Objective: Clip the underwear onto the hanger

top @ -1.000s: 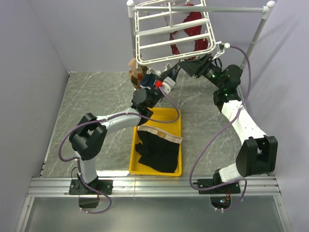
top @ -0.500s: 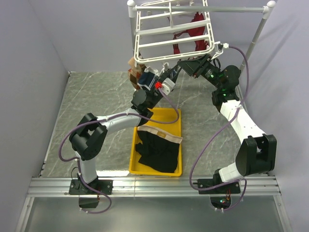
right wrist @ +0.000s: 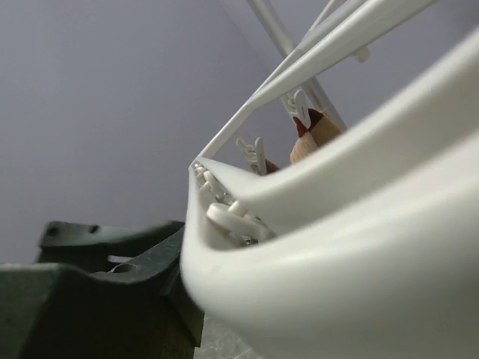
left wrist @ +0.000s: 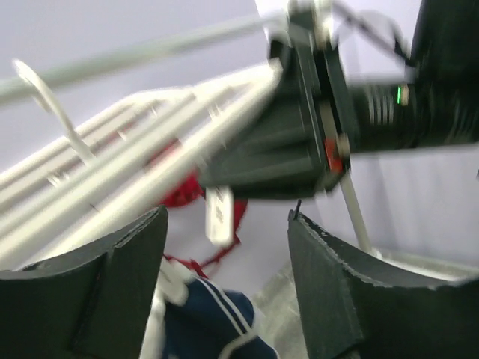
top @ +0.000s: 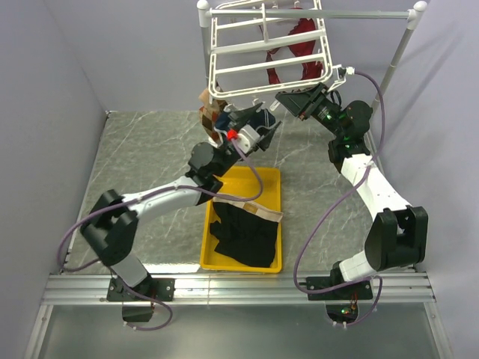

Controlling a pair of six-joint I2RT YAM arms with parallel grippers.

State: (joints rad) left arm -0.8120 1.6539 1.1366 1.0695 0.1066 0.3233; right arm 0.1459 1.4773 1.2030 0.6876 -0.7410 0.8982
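The black underwear [top: 243,235] with its tan waistband lies crumpled in the yellow tray [top: 239,267], away from both grippers. The white hanger [top: 266,46] hangs from the rail at the back. My left gripper [top: 254,123] is raised just under the hanger's front edge and is open; in the left wrist view its jaws [left wrist: 227,217] stand wide apart, with a white clip [left wrist: 219,217] beyond them. My right gripper [top: 288,97] sits at the hanger's front right corner. The hanger's rim [right wrist: 337,247] fills the right wrist view beside one dark finger [right wrist: 112,247]; the other finger is hidden.
A navy pair with white trim [left wrist: 209,321] hangs low between the left fingers. A red garment [top: 303,37] hangs under the rack. A tan-brown item [top: 206,105] hangs at the rack's left corner. White poles [top: 408,30] hold the rail. Grey walls close in both sides.
My left gripper has opened and its arm has shifted slightly under the rack. The hanger has swung slightly. The right gripper has stayed at the rack's corner.
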